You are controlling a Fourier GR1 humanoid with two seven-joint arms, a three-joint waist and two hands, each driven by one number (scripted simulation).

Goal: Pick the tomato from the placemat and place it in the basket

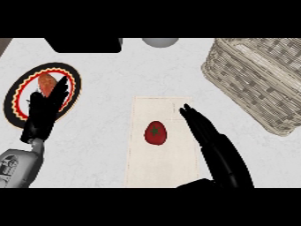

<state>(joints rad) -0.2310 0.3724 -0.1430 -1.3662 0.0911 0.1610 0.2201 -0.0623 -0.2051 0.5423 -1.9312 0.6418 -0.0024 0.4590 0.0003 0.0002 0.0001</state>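
Likely pre-grasp: black right hand [214,141] straight-fingered, just beside round red tomato [155,132] on cream rectangular placemat [162,172]; next needs curling round it.

Woven wicker basket [270,84], matt cloth-like placemat [162,163], smooth tomato [156,133], faintly mottled stone-like counter [146,70].

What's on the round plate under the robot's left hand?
An orange-red thing lies near the top edge of the plate. The left hand, fingers straight, covers the plate's middle, so anything lying beneath it is hidden.
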